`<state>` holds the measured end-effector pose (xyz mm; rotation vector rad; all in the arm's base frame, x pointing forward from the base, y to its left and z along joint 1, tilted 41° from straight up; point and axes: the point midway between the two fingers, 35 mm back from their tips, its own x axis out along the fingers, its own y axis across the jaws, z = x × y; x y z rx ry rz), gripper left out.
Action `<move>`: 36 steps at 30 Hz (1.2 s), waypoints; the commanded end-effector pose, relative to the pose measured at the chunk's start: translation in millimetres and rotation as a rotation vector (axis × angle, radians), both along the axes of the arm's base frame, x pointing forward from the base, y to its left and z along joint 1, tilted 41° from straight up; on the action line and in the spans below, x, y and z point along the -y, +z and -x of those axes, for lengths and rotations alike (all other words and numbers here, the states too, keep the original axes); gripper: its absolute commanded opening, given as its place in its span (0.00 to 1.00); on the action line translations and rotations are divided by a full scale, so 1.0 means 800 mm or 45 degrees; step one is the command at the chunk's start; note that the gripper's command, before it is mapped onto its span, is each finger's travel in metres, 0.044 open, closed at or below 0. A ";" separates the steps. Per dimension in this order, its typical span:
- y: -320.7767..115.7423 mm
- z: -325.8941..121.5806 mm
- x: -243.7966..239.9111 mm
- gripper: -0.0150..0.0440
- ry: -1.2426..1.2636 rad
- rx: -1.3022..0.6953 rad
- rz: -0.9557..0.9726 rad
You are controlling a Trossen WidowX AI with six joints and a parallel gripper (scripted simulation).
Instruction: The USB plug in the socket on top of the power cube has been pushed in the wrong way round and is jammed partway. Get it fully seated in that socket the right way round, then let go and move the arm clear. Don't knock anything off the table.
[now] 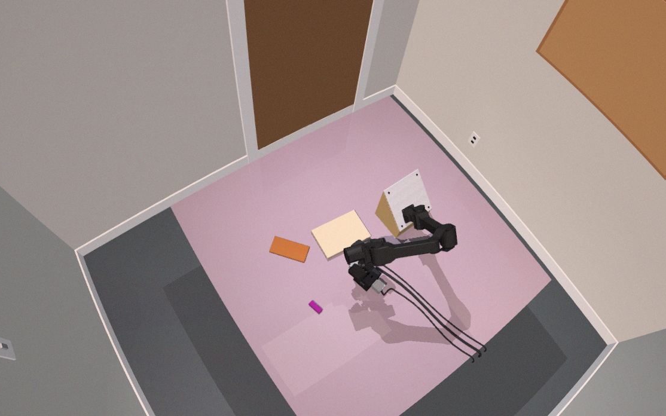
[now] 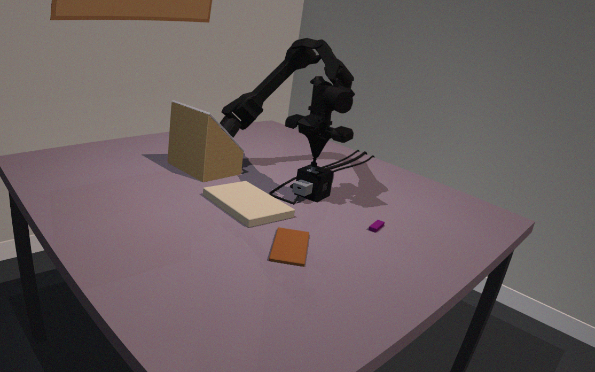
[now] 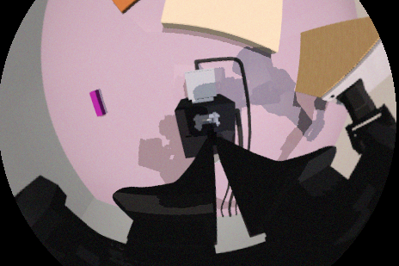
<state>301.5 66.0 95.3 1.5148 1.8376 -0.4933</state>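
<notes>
The fingers [image 2: 314,157] point down and are pinched on the USB plug [image 2: 313,163] [image 3: 211,132]. The plug is right below them, in their tips, over the top of the black power cube [image 2: 314,184] [image 3: 198,138]. In the top view the arm hides the plug. Its long side looks to run up and down, in line with the fingers, so a push straight down would send it along its own length.

The shiny socket [image 2: 312,171] [image 3: 207,120] is under the plug. I can't tell if the plug's end is just over the hole or a little way in. I can't tell which way round it is, either.

There is just one arm [image 1: 411,248] [image 2: 274,85] [image 3: 365,113], so it must do this job. I think the next thing is to get the plug the right way round and lined up with the hole, then press it down gently. If the plug leans or is a bit off to one side, it could jam again or tip the cube. A pale box-shaped plug [image 2: 302,187] [image 3: 200,83] sticks out of the cube's side, with a black wire by it, so the fingers should keep off that when they let go and lift.
</notes>
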 end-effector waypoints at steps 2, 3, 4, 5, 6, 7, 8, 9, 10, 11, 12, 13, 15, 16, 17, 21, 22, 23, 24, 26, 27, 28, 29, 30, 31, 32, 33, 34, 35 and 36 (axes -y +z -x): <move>0.000 0.000 -0.001 0.25 -0.005 -0.002 -0.006; -0.001 0.000 -0.001 0.25 -0.005 -0.002 -0.006; -0.001 0.000 -0.001 0.25 -0.005 -0.002 -0.006; -0.001 0.000 -0.001 0.25 -0.005 -0.002 -0.006; -0.001 0.000 -0.001 0.25 -0.005 -0.002 -0.006; -0.001 0.000 -0.002 0.25 -0.005 -0.002 -0.006; -0.001 0.000 -0.002 0.25 -0.005 -0.002 -0.006; -0.001 0.000 -0.002 0.25 -0.005 -0.002 -0.006; -0.001 0.000 -0.002 0.25 -0.005 -0.002 -0.006; -0.001 0.000 -0.002 0.25 -0.005 -0.002 -0.006; -0.002 0.000 -0.002 0.25 -0.005 -0.002 -0.006; -0.002 0.000 -0.002 0.25 -0.005 -0.002 -0.006; -0.002 0.000 -0.002 0.25 -0.005 -0.002 -0.006; -0.002 0.000 -0.002 0.25 -0.005 -0.002 -0.006; -0.002 0.000 -0.003 0.25 -0.005 -0.002 -0.006; -0.003 0.000 -0.003 0.25 -0.005 -0.002 -0.006; -0.003 0.000 -0.003 0.25 -0.005 -0.002 -0.006; -0.003 0.000 -0.003 0.25 -0.005 -0.002 -0.006; -0.003 0.000 -0.003 0.25 -0.005 -0.002 -0.006; -0.003 0.000 -0.003 0.25 -0.005 -0.002 -0.006; -0.003 0.000 -0.004 0.25 -0.005 -0.002 -0.006; -0.003 0.000 -0.004 0.25 -0.005 -0.002 -0.006; -0.004 0.000 -0.004 0.25 -0.005 -0.002 -0.006; -0.004 0.000 -0.004 0.25 -0.005 -0.002 -0.006; -0.004 0.000 -0.004 0.25 -0.005 -0.002 -0.006; -0.004 0.000 -0.004 0.25 -0.005 -0.002 -0.006; -0.004 0.000 -0.004 0.25 -0.005 -0.002 -0.006; -0.004 0.000 -0.004 0.25 -0.005 -0.002 -0.006; -0.004 0.000 -0.004 0.25 -0.005 -0.002 -0.006; -0.004 0.000 -0.004 0.25 -0.005 -0.002 -0.006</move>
